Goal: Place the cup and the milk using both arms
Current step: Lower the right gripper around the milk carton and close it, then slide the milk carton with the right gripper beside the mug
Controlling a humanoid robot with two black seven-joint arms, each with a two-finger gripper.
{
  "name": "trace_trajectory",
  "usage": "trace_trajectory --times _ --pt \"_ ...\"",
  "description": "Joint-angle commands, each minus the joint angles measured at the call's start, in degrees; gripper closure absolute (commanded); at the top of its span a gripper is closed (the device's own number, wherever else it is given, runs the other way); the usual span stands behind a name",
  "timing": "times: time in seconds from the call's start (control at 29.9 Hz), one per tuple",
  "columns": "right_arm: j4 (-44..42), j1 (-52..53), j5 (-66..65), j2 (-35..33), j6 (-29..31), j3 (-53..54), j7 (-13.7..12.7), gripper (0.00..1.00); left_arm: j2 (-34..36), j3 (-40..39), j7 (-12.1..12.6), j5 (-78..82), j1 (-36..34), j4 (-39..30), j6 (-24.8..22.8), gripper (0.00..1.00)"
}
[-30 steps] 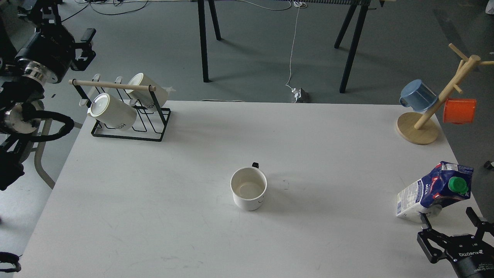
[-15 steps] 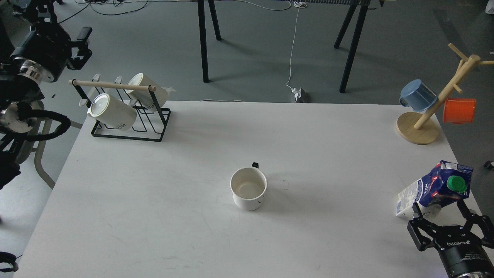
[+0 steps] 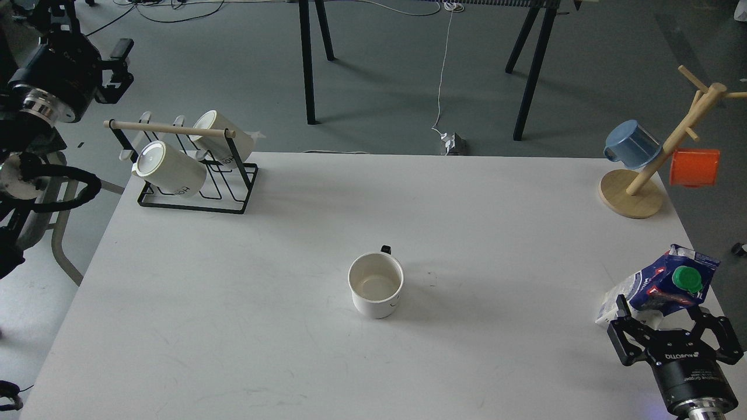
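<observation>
While our right tool [image 3: 671,318] sits spread around the tilted milk carton [image 3: 659,286], the cup [image 3: 376,284] stands mid-desk [image 3: 233,303]. Left tool [image 3: 114,64]: open and empty.

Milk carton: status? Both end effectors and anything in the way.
Right end effector open, fingers either side of the milk, not closed. Left end effector off the table, open and empty. Cup upright mid-table, untouched. Nothing in the way.

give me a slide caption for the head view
Right tool open around the milk carton at the table's right edge; white cup upright mid-table; left tool raised off-table.
</observation>
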Motion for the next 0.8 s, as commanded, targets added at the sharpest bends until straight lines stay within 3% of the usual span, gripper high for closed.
trace_trajectory --times 0.0,0.17,0.27,0.67,0.77 --pt "0.0 0.2 0.0 0.0 0.0 0.3 0.2 0.02 0.2 0.1 0.0 0.1 0.0 0.0 0.1 0.0" --pt "0.0 0.4 0.0 0.0 0.0 0.4 0.2 0.11 0.2 0.1 0.1 0.3 0.0 0.0 0.1 0.0" --pt "-0.3 0.7 0.0 0.0 0.0 0.6 0.3 0.23 0.2 0.1 0.1 0.3 0.0 0.0 0.2 0.0" --pt "-0.7 1.4 -0.1 0.4 0.0 1.1 0.3 0.52 0.2 0.3 0.1 0.6 0.0 0.0 0.6 0.0" --pt "1.5 1.4 -0.1 0.7 0.0 0.8 0.3 0.53 0.2 0.3 0.1 0.7 -0.1 0.1 0.6 0.0"
